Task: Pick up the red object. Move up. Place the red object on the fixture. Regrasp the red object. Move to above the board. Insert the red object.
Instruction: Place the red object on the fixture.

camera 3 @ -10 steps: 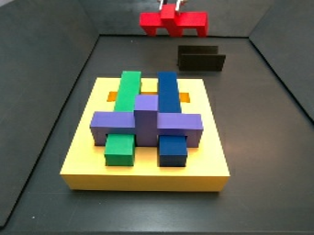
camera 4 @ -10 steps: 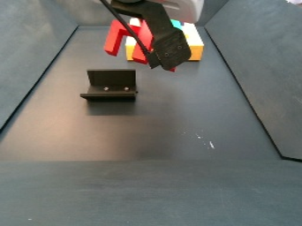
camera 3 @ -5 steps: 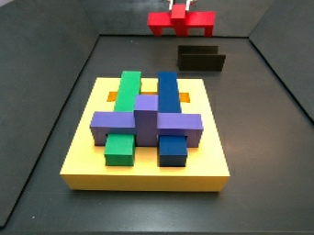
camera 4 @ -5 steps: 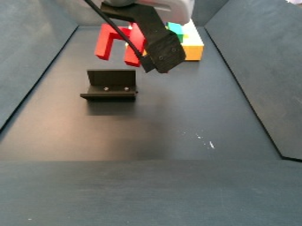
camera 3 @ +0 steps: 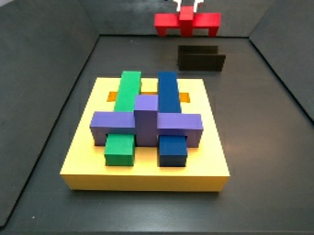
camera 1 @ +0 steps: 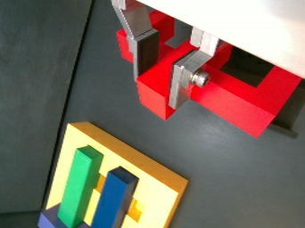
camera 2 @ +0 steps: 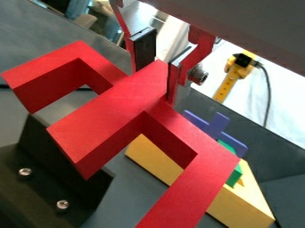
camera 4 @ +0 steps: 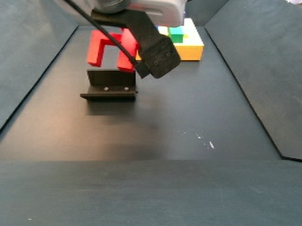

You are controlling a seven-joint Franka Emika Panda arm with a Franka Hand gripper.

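1. Floor point(camera 3: 263, 138): dark, matte, flat, with dark side walls around it; both side views show it.
2. Board point(camera 3: 86, 151): thick yellow rectangular slab, smooth. It carries long green point(camera 3: 128, 87) and blue point(camera 3: 168, 89) bars, a purple cross block point(camera 3: 147, 120) across them, and orange slots point(camera 3: 185, 95). A side view shows the full layout; the opposite one shows only a far corner point(camera 4: 189, 48) behind the arm. A wrist view point(camera 1: 161, 178) shows the green and blue bars from above; another wrist view point(camera 2: 179, 165) shows its yellow edge, the purple block and the green bar beyond the red piece.
3. Red object point(camera 1: 233, 93): bright red, blocky, smooth, crossbar with two legs and a central stem. Held in the air, clear of the floor. In a side view point(camera 3: 172, 22) it hangs at the far end, above the fixture; in the opposite view point(camera 4: 94, 51) it sits just behind and above it. A wrist view point(camera 2: 107, 116) shows the bridge shape close up, with the fixture right beneath.
4. Fixture point(camera 4: 109, 85): small, near-black, box-like holder with a raised back wall and two screw heads on the base. Also seen at the far end of the floor point(camera 3: 203, 60) and close up point(camera 2: 48, 178), well apart from the board.
5. Gripper point(camera 1: 165, 67): flat silver finger plates, jaws narrow and clamped on the red object's central stem. Both wrist views show the grip point(camera 2: 167, 67); one side view shows its dark body point(camera 4: 154, 48), point(camera 3: 188, 7) the other only the fingertips at the stem.
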